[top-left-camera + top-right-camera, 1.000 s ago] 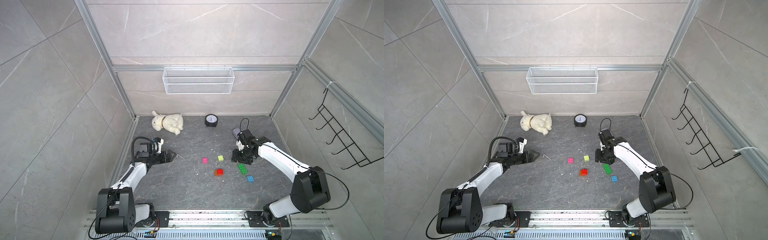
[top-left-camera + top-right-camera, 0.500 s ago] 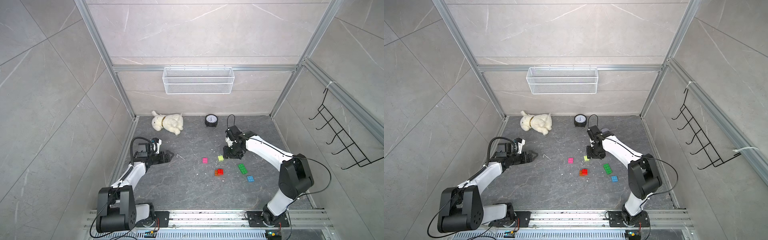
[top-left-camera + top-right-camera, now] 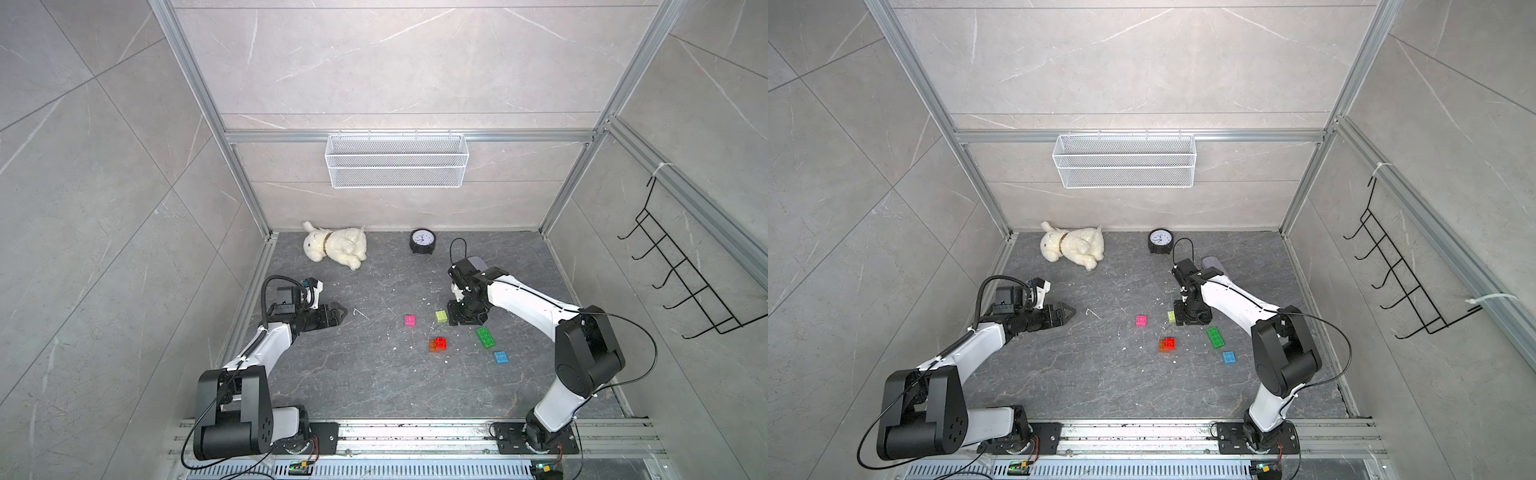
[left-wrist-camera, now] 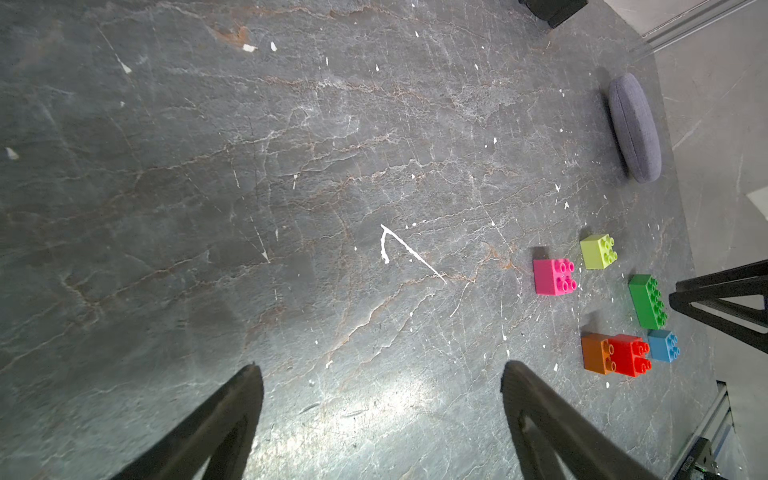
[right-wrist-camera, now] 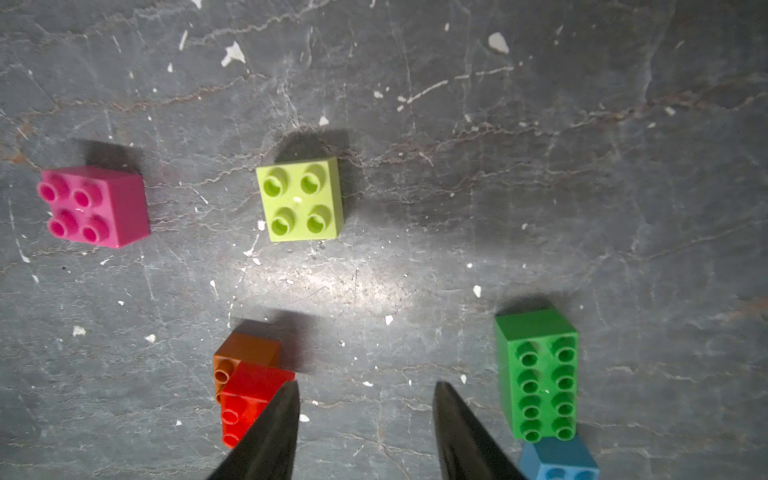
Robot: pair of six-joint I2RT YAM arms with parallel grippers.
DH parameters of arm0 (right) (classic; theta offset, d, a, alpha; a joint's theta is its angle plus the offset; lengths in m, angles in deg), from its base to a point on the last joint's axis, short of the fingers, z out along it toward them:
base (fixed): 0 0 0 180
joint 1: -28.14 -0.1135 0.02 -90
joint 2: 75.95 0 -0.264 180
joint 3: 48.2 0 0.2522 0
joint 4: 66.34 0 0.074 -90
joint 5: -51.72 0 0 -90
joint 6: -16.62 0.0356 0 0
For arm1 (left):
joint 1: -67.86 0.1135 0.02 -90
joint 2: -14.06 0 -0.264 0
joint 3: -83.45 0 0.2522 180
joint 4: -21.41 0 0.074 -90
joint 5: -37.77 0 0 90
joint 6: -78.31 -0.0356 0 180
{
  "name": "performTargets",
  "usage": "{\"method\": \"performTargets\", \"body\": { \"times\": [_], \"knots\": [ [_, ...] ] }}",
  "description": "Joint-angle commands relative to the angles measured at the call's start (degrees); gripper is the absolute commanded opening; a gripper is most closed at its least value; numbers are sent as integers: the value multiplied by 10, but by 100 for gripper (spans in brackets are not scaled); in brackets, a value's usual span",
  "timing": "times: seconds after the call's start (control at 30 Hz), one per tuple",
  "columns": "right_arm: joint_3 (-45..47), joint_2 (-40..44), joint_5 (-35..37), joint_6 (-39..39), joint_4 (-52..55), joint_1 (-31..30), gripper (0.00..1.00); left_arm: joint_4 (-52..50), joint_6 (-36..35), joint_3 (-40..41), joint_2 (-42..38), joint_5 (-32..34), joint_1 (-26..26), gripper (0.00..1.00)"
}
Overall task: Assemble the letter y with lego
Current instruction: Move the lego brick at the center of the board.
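While the left gripper (image 4: 381,365) hangs low over bare bench (image 3: 374,374), its jaws stand spread about as wide as they go, with nothing between them and nothing touching them. It sits well apart from the bricks, on the left arm's side of the floor.

Though narrower, the right gripper (image 5: 366,384) is also parted, and only bare bench shows in the gap between its two dark fingers; it holds nothing. In both top views it points down just beside the yellow-green brick (image 3: 441,316), on the side toward its own arm. It does not touch that brick. In the right wrist view one finger crosses in front of the red brick (image 5: 249,395), but the top views show the gripper apart from it.

No letter is built yet. Only two bricks are joined: the red one sits stepped on the orange brick (image 5: 245,351), partly overlapping it. The pink brick (image 3: 410,320) lies alone near the yellow-green one, studs up. The long green brick (image 3: 485,337) lies flat near the right arm, and the blue brick (image 3: 500,357) sits just beside its nearer end.

Along the back wall lie a white plush dog (image 3: 334,246) and a small black clock (image 3: 422,241), and a grey pouch (image 4: 633,126) rests behind the right arm's wrist.
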Motion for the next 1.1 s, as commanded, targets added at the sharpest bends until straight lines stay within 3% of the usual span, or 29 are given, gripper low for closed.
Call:
{"method": "performTargets", "body": {
  "times": [0.0, 0.23, 0.53, 1.07],
  "knots": [
    [-25, -12, 18, 5, 11, -24, 55, -8, -16, -21, 3, -4, 4, 93],
    [-88, -62, 17, 0, 15, -77, 55, -9, -17, -21, 3, -1, 9, 93],
    [-161, -147, 0, 103, -15, -132, 58, -12, -19, -21, -2, 3, 17, 93],
    [-298, -280, 12, 108, 12, -148, 58, -14, -22, -21, -5, 3, 22, 93]
  ]
}}
